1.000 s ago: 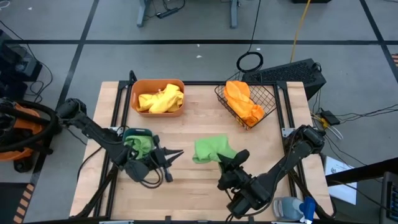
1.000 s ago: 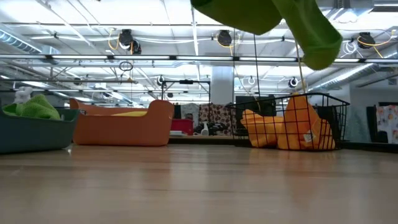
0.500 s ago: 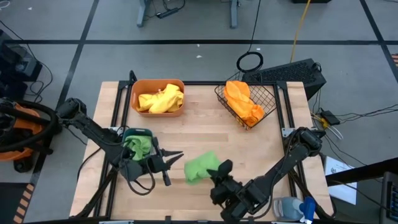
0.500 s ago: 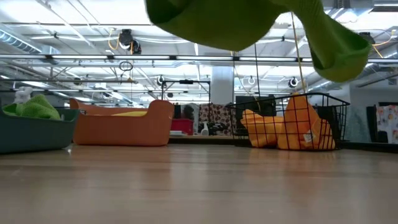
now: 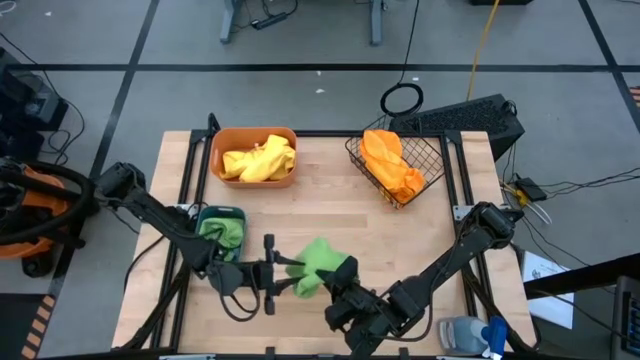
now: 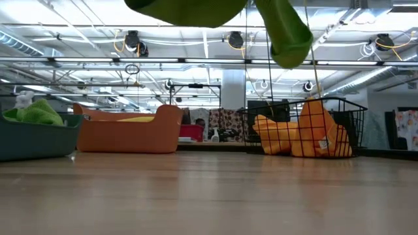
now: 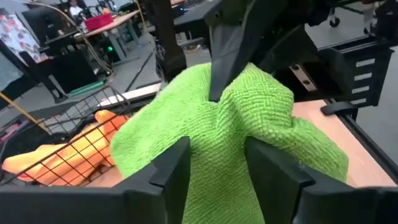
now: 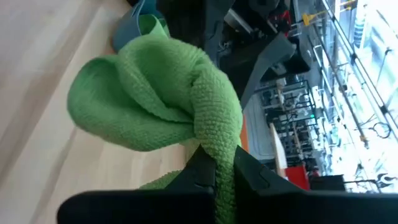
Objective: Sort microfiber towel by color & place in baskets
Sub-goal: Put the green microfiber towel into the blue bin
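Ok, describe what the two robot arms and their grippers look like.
Both arms are dark, near-black, built of slim tubular links with bulkier rounded joints, and a black cable loops beside the left one. The left gripper has two flat, angular dark fingers. The right gripper has two narrow, tapered dark fingers. No markings are visible.

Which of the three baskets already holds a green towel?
The teal-blue tub, near the table's left edge, beside the left arm. The orange tub holds yellow cloth, and the wire-mesh basket holds orange cloth.
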### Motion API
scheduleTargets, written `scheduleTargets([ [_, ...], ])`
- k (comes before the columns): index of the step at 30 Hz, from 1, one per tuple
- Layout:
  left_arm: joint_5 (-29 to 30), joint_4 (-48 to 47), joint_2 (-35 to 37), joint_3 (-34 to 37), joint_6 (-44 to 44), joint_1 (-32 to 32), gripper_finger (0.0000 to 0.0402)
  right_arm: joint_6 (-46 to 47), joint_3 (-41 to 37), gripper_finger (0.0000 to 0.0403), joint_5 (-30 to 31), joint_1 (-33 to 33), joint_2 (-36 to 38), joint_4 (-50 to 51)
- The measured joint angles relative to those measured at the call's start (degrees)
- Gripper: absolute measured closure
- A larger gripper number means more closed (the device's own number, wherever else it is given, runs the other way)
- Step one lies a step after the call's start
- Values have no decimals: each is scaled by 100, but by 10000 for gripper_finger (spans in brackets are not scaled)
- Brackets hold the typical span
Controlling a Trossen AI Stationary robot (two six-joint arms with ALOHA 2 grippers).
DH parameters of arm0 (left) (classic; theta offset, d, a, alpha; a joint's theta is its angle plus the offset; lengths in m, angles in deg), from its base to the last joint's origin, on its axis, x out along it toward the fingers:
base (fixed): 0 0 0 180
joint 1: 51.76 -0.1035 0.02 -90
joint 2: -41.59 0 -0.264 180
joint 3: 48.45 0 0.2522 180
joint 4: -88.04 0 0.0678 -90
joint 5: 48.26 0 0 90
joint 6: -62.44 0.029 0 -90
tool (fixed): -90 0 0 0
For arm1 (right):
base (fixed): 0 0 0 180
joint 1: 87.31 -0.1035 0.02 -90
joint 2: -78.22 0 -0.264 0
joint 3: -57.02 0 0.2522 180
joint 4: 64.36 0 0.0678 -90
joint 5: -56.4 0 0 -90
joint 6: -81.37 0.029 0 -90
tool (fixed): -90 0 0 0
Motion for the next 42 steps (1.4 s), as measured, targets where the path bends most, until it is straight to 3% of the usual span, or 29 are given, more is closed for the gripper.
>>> scheduleTargets([
  [10,-84,18,-67,0,102,-52,196,-167,0,396,-51,72,0,-9],
  [13,-114,8,-67,0,401,-51,181,-555,0,395,-374,72,0,-8],
  [18,-643,453,-67,2,918,-53,146,-1625,0,395,-662,70,0,-87],
  [23,-909,313,-67,2,911,-53,121,-1707,0,395,-755,85,0,-588],
  [32,-945,414,-445,2,1326,-51,118,-2266,0,395,-1855,84,-1,-929],
  [36,-940,865,-620,2,1692,-125,118,-2322,0,395,-1897,111,-2,-918],
  [42,-984,736,-625,2,1598,-327,137,-2310,0,395,-1934,140,-2,-916],
])
